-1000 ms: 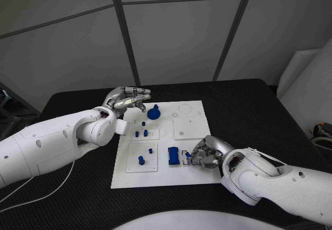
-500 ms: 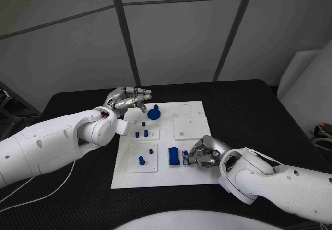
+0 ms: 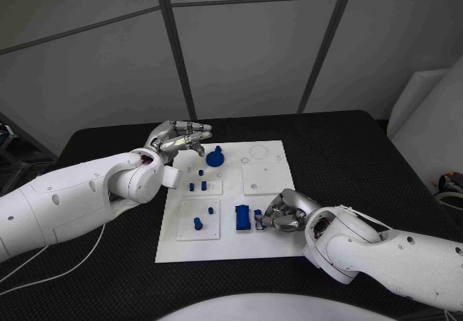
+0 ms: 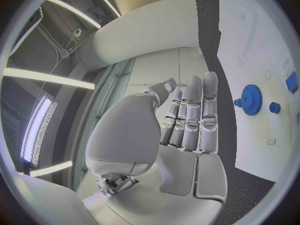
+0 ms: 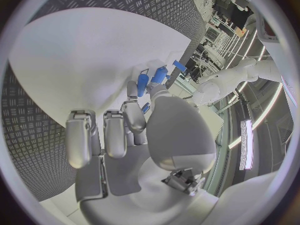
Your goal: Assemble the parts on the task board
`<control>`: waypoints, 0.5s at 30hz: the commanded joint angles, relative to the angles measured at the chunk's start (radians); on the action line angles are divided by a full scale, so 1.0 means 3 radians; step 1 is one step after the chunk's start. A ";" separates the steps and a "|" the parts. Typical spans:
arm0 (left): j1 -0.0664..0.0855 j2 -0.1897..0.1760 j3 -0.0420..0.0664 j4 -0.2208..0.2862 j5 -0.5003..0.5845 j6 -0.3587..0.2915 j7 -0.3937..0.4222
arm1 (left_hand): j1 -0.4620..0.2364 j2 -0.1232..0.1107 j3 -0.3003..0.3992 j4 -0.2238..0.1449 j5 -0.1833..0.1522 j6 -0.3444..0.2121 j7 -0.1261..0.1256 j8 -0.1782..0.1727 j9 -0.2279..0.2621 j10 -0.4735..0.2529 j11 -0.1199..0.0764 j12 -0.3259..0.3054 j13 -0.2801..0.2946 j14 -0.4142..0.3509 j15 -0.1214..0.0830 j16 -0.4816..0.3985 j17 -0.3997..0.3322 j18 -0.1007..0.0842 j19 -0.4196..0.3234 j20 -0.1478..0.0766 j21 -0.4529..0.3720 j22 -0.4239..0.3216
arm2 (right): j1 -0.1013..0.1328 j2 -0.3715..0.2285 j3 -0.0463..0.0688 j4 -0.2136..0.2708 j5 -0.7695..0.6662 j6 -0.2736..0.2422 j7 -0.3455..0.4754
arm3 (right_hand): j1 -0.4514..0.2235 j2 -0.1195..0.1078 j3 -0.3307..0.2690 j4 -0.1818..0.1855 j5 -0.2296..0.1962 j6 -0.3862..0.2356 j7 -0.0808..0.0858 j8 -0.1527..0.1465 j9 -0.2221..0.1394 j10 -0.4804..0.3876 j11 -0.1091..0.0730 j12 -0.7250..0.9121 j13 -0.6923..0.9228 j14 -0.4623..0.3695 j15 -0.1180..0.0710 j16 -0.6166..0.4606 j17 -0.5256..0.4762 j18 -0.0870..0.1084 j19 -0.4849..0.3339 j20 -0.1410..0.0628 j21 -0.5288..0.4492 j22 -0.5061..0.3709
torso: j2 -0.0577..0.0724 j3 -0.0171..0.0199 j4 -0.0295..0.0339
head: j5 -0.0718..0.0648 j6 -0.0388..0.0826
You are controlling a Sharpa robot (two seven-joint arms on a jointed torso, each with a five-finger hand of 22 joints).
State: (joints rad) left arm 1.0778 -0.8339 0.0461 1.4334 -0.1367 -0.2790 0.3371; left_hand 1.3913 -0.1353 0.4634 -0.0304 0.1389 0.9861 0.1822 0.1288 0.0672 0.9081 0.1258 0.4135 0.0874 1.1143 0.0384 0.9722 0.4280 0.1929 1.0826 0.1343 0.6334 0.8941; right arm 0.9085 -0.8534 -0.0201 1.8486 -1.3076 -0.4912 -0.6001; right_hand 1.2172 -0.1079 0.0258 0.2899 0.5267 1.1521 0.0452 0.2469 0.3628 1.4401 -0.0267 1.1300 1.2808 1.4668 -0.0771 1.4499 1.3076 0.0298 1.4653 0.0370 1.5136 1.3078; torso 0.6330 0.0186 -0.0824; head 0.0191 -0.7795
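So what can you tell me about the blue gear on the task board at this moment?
The blue gear is a round toothed disc of what looks like plastic, lying flat near the far left part of the white task board, with a small blue piece at its far edge. In the left wrist view its fine teeth are plain to see, and a short stub juts from one side. The left hand is close beside it, fingers fairly straight, not touching it. Nothing holds the gear.

Black table (image 3: 338,144); white cable (image 3: 58,261) at left edge
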 commanded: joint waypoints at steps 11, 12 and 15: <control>0.0005 0.0002 0.0002 0.0001 0.0005 0.0027 0.0017 | 0.0005 0.0033 -0.0016 -0.0001 0.0006 -0.0028 0.0005 -0.0008 0.0000 -0.0025 -0.0003 0.0028 -0.0007 -0.0029 0.0000 0.0016 -0.0009 -0.0032 -0.0024 -0.0008 -0.0023 -0.0005 | 0.0001 0.0001 0.0000 0.0029 0.0014 0.0026 0.0099 | -0.0210 0.0035 -0.0231 0.0003 -0.0301 -0.0025 0.0020 -0.0021 0.0049 0.0002 0.0016 -0.0014 0.0008 0.0213 -0.0015 -0.0012 0.0189 -0.0031 0.0162 -0.0010 -0.0020 0.0683 | -0.0002 0.0000 -0.0001 | 0.0001 -0.0003; 0.0005 0.0003 0.0002 0.0001 0.0005 0.0027 0.0017 | 0.0004 0.0032 -0.0017 -0.0001 0.0006 -0.0029 0.0005 -0.0008 -0.0001 -0.0027 -0.0003 0.0029 -0.0007 -0.0030 0.0001 0.0017 -0.0010 -0.0032 -0.0025 -0.0007 -0.0023 -0.0006 | 0.0001 -0.0002 0.0000 0.0034 0.0014 0.0027 0.0105 | -0.0225 0.0040 -0.0248 0.0005 -0.0308 -0.0025 0.0019 -0.0021 0.0053 0.0002 0.0016 -0.0014 0.0009 0.0213 -0.0015 -0.0012 0.0189 -0.0031 0.0162 -0.0010 -0.0020 0.0683 | -0.0002 0.0000 -0.0001 | 0.0001 -0.0003; 0.0005 0.0003 0.0002 0.0000 0.0005 0.0028 0.0017 | 0.0004 0.0032 -0.0017 -0.0001 0.0006 -0.0029 0.0005 -0.0008 -0.0001 -0.0027 -0.0003 0.0029 -0.0007 -0.0030 0.0001 0.0017 -0.0010 -0.0032 -0.0025 -0.0007 -0.0023 -0.0006 | 0.0001 -0.0013 0.0000 0.0048 0.0014 0.0029 0.0116 | -0.0250 0.0053 -0.0270 0.0007 -0.0314 -0.0024 0.0019 -0.0021 0.0058 0.0003 0.0016 -0.0010 0.0013 0.0214 -0.0015 -0.0011 0.0192 -0.0031 0.0163 -0.0009 -0.0019 0.0684 | -0.0001 0.0001 -0.0001 | 0.0002 -0.0002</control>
State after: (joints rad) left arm 1.0778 -0.8339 0.0461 1.4322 -0.1367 -0.2790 0.3368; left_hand 1.3912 -0.1353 0.4634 -0.0304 0.1389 0.9861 0.1823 0.1288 0.0672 0.9081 0.1257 0.4183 0.0864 1.1144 0.0384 0.9722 0.4264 0.1928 1.0826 0.1343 0.6334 0.8941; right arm 0.9083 -0.8588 -0.0203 1.8548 -1.3062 -0.4894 -0.5927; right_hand 1.1526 -0.0919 -0.0494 0.2912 0.4377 1.1483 0.0489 0.2468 0.3794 1.4400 -0.0266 1.1294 1.2839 1.4668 -0.0771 1.4499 1.3075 0.0301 1.4653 0.0371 1.5136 1.3076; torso 0.6329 0.0186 -0.0826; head 0.0194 -0.7805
